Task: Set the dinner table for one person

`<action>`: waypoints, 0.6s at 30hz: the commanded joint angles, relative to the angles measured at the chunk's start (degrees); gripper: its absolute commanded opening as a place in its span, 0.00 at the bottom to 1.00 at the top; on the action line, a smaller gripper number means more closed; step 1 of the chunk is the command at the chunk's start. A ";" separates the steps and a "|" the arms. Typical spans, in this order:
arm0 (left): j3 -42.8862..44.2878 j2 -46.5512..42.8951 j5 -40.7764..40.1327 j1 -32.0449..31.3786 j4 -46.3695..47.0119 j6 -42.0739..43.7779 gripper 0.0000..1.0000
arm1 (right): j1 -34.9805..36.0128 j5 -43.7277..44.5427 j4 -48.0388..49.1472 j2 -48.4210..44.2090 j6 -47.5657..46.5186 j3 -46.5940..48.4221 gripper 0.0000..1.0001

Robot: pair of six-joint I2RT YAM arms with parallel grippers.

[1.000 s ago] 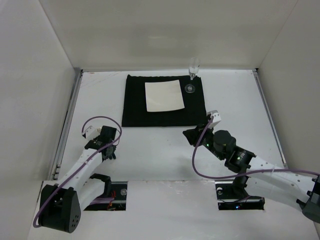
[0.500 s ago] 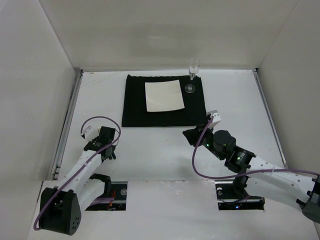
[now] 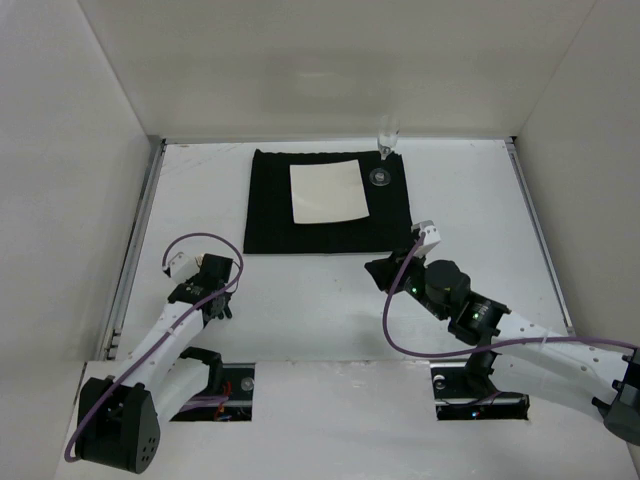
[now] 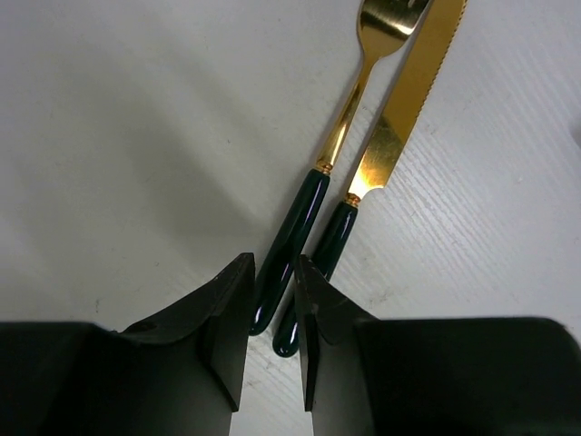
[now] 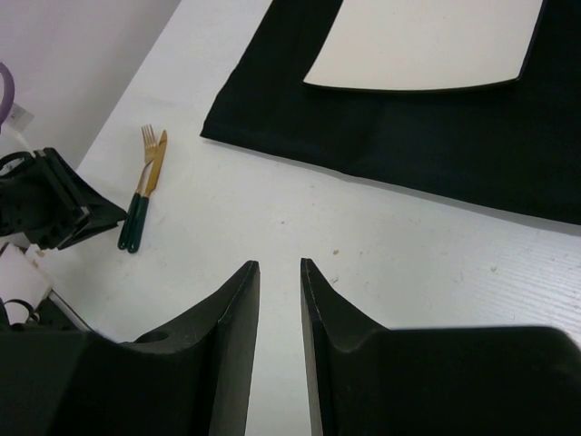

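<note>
White worktop [image 3: 480, 200] fills the floor of a white-walled enclosure [image 3: 60, 150], with a metal side rail [image 3: 135, 250] along the left edge. A black placemat [image 3: 270, 225] lies at far centre, and a square white plate [image 3: 328, 192] sits on it, near its middle. A clear stemmed glass [image 3: 384, 150] stands upright on the mat's far right corner, just beside the plate's corner.

The left end effector [image 4: 272, 263] is low over the near-left part of the worktop, with a purple cable [image 3: 200, 240] looping over its wrist. Its fingers [image 4: 227, 318] are drawn nearly together, leaving a thin slit. A gold fork [image 4: 340, 136] and a gold serrated knife [image 4: 399, 109] lie side by side, both with dark green handles, fork on the left and handles almost touching. The handle ends run into the slit. Cannot tell if the fingers pinch them or only sit above.

In the right wrist view the pair lies flat on bare worktop, near the mat's near-left corner but apart from it, heads pointing away from the left fingertips. In the top view the left arm hides the cutlery.

The right end effector [image 5: 280, 265] is over bare worktop just off the mat's near edge, right of centre. Its fingers are almost pressed together with nothing between them. Worktop between the two arms is bare.
</note>
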 commanded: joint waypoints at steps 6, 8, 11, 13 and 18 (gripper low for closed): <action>-0.87 3.84 1.38 0.20 2.89 -0.34 0.24 | 0.02 -0.57 2.65 -2.05 0.01 -0.02 0.30; -1.84 3.49 2.00 0.38 4.30 -0.60 0.24 | -0.06 -0.57 2.47 -2.40 0.01 -0.11 0.30; -2.54 2.44 2.17 0.73 4.83 -0.87 0.24 | -0.15 -0.57 2.21 -2.75 0.01 -0.20 0.30; -2.63 2.35 2.17 0.73 5.01 -0.87 0.24 | -0.24 -0.57 2.21 -2.75 0.01 -0.20 0.30; -3.59 2.44 2.26 0.29 5.71 -2.01 0.23 | -0.33 -0.57 2.30 -2.66 0.01 -0.11 0.30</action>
